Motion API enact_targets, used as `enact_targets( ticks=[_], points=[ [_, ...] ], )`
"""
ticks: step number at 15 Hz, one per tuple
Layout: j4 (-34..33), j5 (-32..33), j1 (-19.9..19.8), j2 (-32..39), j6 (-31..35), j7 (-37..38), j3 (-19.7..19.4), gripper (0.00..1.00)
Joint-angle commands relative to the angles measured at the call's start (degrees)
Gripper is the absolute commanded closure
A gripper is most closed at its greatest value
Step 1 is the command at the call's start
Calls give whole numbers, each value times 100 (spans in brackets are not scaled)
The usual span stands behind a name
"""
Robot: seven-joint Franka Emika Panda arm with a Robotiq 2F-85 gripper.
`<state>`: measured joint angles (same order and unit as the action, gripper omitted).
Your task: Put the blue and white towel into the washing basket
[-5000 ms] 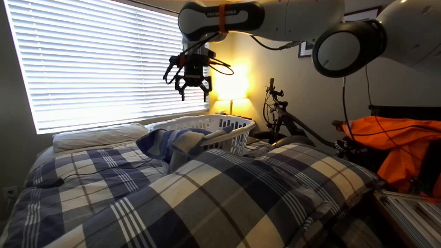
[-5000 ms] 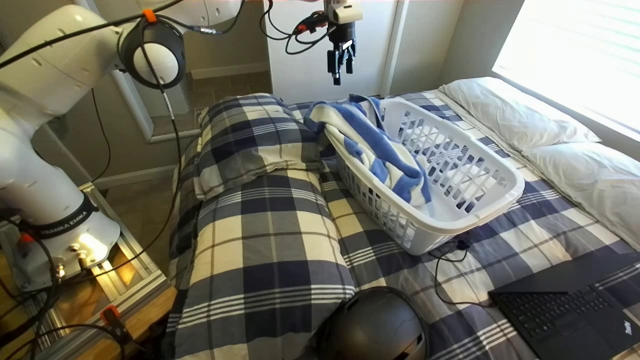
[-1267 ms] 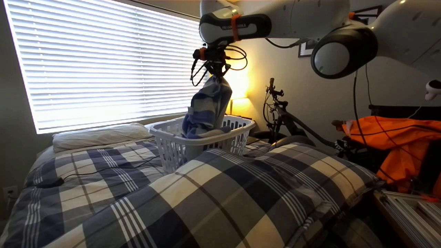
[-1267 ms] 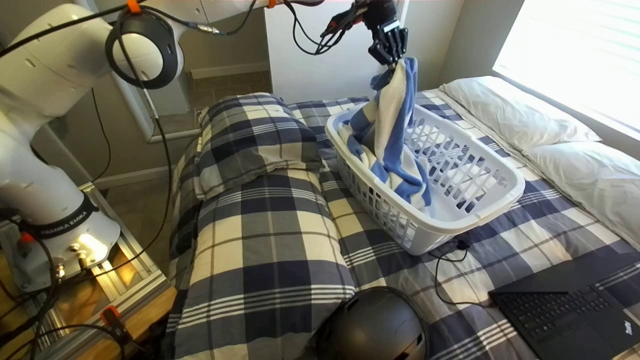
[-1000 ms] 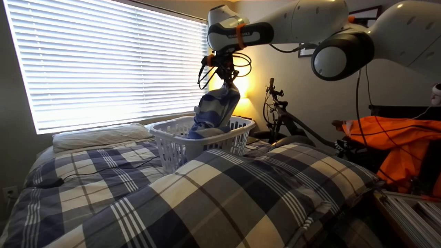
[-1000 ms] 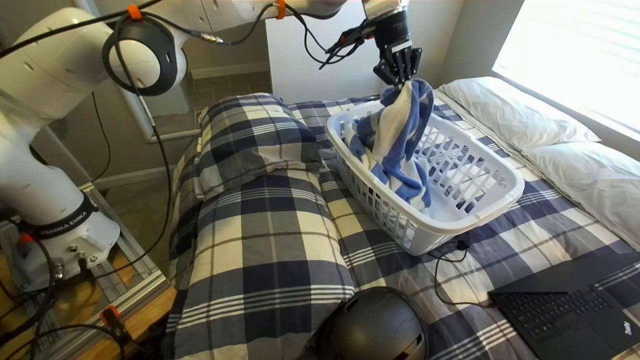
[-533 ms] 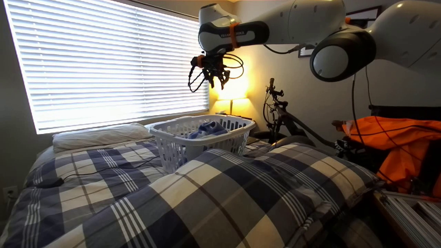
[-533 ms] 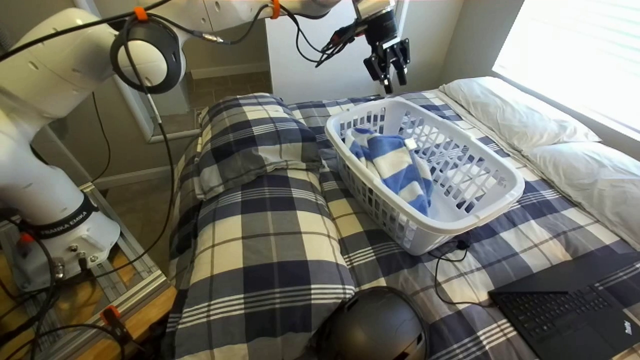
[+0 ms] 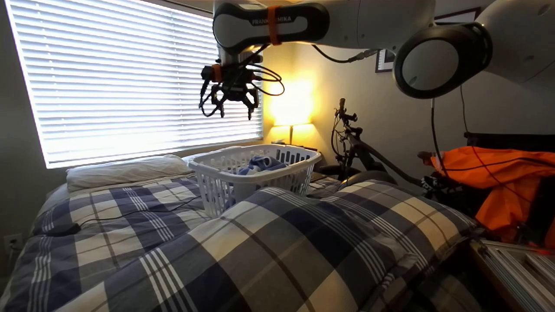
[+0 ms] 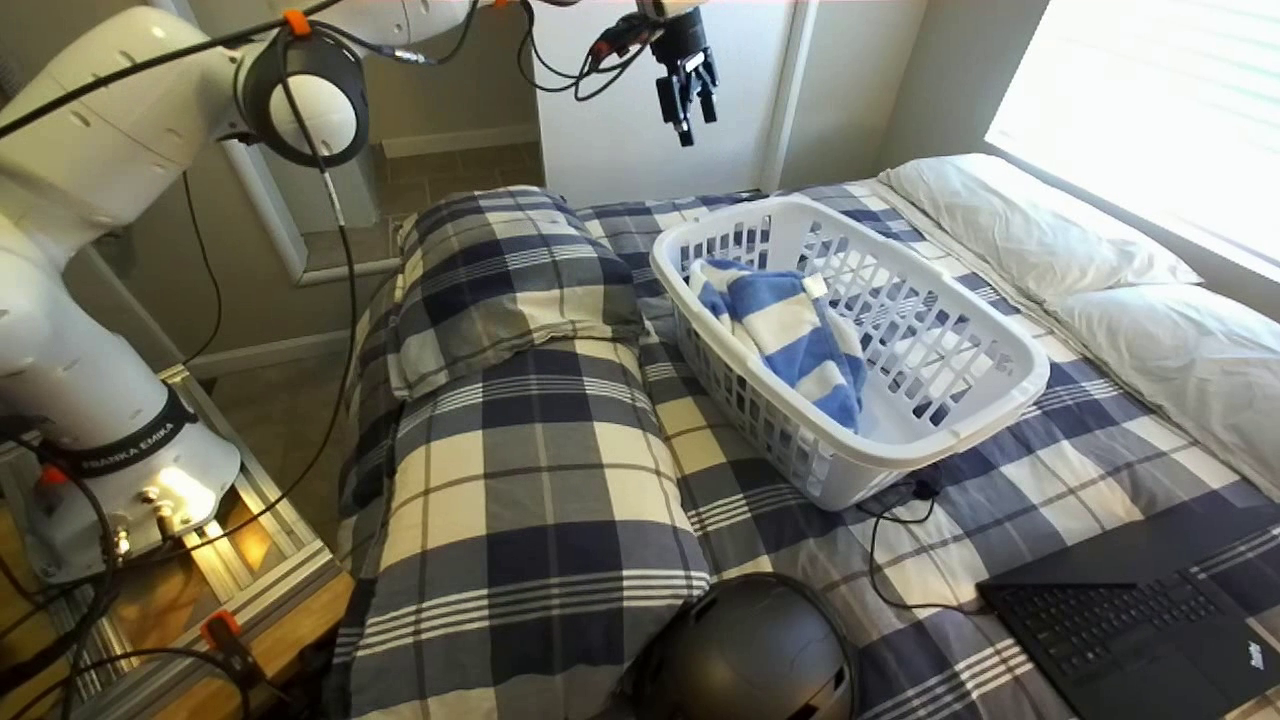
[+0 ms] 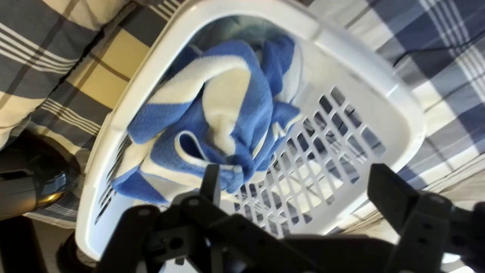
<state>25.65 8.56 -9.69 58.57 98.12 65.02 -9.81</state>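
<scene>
One gripper [image 9: 236,117] is spread wide, with nothing held; below it, well apart, the towel [image 11: 223,110] is seen bunched inside the basket [image 10: 960,435], so no grasp seems to be required.

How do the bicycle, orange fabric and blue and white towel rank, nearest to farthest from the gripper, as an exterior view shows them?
1. Blue and white towel: below the gripper, inside the washing basket.
2. Bicycle: right of the washing basket in the picture.
3. Orange fabric: farther still, at the picture's right edge.
</scene>
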Motion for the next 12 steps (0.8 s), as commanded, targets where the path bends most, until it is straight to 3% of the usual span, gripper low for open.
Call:
enact_targets(
  ticks=[1,8,9,12],
  points=[
    [129,-278,255,-108,-252,-688,274,0],
    [-5,-722,308,-10,-853,-2362,676,0],
    [-96,-593,439,82,-699,-1864,465,0],
    [-93,-596,433,90,-721,-1926,444,0]
  ],
)
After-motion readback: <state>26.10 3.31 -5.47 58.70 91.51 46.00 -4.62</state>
